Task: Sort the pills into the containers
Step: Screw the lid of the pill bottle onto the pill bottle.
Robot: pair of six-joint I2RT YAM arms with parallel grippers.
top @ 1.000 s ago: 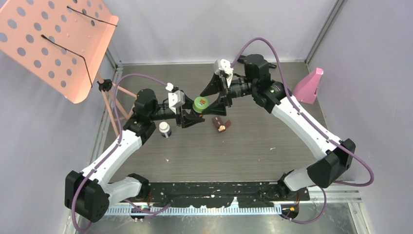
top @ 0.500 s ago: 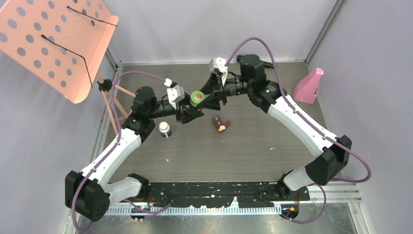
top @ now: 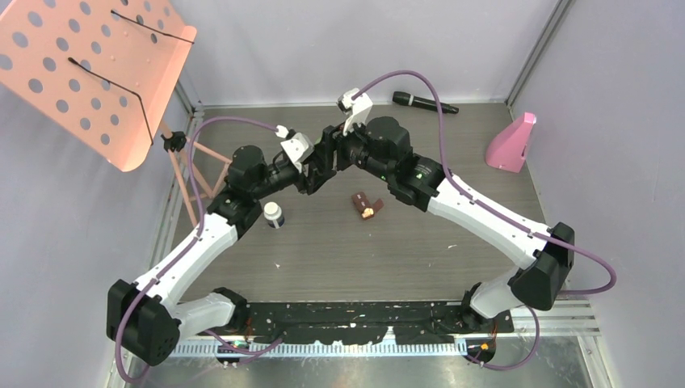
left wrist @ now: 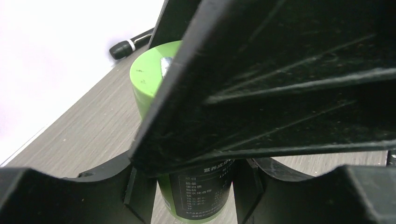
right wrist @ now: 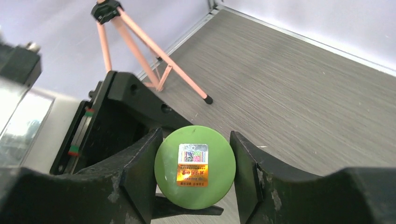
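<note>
Two grippers are now sharing the bottle (left wrist: 196,200), held between the arms at far centre. The left gripper (left wrist: 194,184) is clamping its body. The right gripper (right wrist: 195,179), having swung in from the right and narrowed, is pinching the lid (right wrist: 195,154). Unscrewing is probably coming next.

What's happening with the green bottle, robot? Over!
Left gripper shut on bottle body. Right gripper shut on its lid. White bottle, brown case lie apart, not in the way.
</note>
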